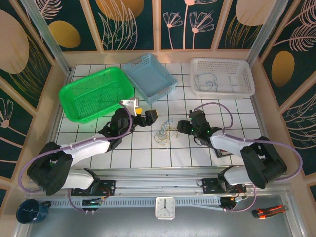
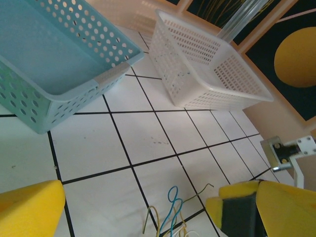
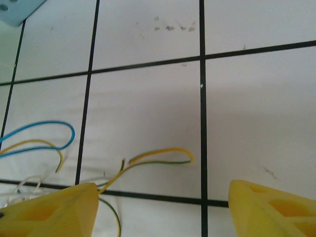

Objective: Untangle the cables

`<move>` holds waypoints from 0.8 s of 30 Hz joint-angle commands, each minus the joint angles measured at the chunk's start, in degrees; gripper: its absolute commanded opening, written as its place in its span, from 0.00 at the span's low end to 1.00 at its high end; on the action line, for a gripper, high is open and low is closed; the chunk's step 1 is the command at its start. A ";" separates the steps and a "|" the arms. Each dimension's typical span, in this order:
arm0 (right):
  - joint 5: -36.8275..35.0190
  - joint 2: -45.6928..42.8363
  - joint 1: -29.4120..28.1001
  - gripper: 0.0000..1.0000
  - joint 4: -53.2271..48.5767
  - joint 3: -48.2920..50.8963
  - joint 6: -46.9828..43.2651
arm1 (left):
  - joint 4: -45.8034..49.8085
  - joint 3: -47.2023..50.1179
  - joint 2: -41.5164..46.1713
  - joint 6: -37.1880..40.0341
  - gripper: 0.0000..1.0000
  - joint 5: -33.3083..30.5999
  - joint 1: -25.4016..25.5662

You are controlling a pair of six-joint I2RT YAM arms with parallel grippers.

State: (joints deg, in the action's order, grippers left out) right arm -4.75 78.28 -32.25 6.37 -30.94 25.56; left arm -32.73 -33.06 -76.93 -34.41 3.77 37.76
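Near table centre both arms stretch inward. The left gripper [image 1: 150, 117], at ten o'clock from the cables [image 1: 165, 134], gapes wide and empty. The right gripper [image 1: 180, 126], at two o'clock, stands parted with nothing clamped. Beyond lie a green basket [image 1: 94, 96], a blue basket [image 1: 150, 79] and a white basket [image 1: 232, 74] holding thin wire loops [image 1: 210, 83]. The cables lie clumped on the tiles between the grippers.

I work in a robot lab's test booth: my white tiled table [image 1: 187, 154] is boxed in by leaf-patterned panels [image 1: 128, 24] on metal posts [image 1: 47, 37]. A mounting rail [image 1: 158, 183] crosses its near edge (clock [image 1: 164, 207], mug [image 1: 32, 211] and box cutter [image 1: 269, 211] lie beside it).
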 commanded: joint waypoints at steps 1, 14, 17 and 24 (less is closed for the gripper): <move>-3.91 2.13 0.15 0.61 3.27 -2.70 -1.47 | -0.22 -1.66 -1.13 -0.87 0.99 2.11 -0.33; 1.61 -5.16 0.57 0.00 2.26 -5.42 -1.56 | -1.11 -2.01 -2.13 0.89 0.99 3.29 -0.43; 3.51 -9.54 0.54 0.00 0.55 -7.13 -1.22 | -1.11 -2.18 -2.69 2.27 0.99 3.63 -0.47; 11.68 -13.69 0.60 0.00 -0.33 -11.66 0.35 | -0.12 -4.05 -5.44 9.71 0.99 5.93 -0.47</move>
State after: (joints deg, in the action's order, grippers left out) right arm 2.57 65.34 -31.92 7.40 -40.49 24.67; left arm -32.73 -34.96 -81.17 -29.30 7.66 37.69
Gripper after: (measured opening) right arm 0.041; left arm 0.988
